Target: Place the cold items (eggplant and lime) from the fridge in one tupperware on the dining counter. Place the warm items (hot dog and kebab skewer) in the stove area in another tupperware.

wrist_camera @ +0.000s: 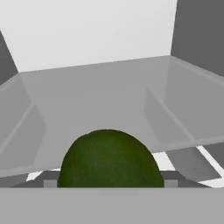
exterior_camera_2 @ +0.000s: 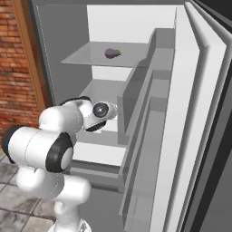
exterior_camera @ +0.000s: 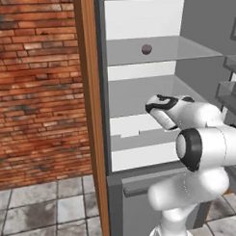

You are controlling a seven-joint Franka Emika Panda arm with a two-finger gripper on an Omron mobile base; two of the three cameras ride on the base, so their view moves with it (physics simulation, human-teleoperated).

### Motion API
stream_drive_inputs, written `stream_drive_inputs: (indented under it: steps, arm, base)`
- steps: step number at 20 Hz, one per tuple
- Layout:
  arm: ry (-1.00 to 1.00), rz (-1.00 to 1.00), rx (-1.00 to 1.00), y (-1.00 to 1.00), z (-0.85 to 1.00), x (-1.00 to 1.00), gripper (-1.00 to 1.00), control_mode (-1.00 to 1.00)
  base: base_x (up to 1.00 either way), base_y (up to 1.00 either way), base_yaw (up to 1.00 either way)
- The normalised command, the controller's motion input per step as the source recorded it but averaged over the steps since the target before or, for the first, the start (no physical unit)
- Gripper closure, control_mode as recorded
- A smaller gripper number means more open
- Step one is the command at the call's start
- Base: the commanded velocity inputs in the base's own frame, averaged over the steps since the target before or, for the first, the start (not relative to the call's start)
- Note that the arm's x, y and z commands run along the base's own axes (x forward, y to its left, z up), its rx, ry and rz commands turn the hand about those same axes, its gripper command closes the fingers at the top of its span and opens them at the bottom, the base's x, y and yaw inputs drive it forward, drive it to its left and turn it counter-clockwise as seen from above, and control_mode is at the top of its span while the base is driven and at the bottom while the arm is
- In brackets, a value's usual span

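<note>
A dark green lime (wrist_camera: 110, 159) sits large at the bottom of the hand view, over a glass fridge shelf (wrist_camera: 100, 96). My gripper (wrist_camera: 110, 183) is shut on the lime, a fingertip (wrist_camera: 50, 183) showing at each side of it. In the base views my hand (exterior_camera: 160, 108) (exterior_camera_2: 100, 111) reaches into the open fridge at the middle shelf; the lime is hidden behind it there. The dark purple eggplant (exterior_camera: 146, 49) (exterior_camera_2: 113, 53) lies on the upper glass shelf (exterior_camera: 185, 52), above and behind the hand. The hot dog, kebab skewer and tupperware are out of view.
The open fridge door (exterior_camera_2: 199, 118) with its door bins (exterior_camera_2: 140, 104) stands close on the right of the arm. A wooden side panel (exterior_camera: 91, 116) and a brick wall (exterior_camera: 37, 89) lie left of the fridge. A drawer front (exterior_camera: 141, 186) is below the shelves.
</note>
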Motion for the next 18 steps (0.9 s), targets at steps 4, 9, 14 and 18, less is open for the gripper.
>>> stream_drive_inputs:
  steps: [4, 9, 14, 18]
  arm:
    - [0.04, -0.10, 0.05, -0.06, 0.96, -0.78, 1.00, -1.00]
    - [0.14, -0.11, 0.06, -0.05, 0.94, -0.78, 1.00, -1.00]
    - [0.25, -0.13, 0.06, 0.00, 1.00, -0.62, 1.00, -1.00]
    - [0.26, -0.10, 0.09, 0.00, 1.00, -0.51, 1.00, -1.00]
  base:
    - [0.00, 0.00, 0.00]
    - [0.00, 0.00, 0.00]
    - [0.00, 0.00, 0.00]
    - [0.00, 0.00, 0.00]
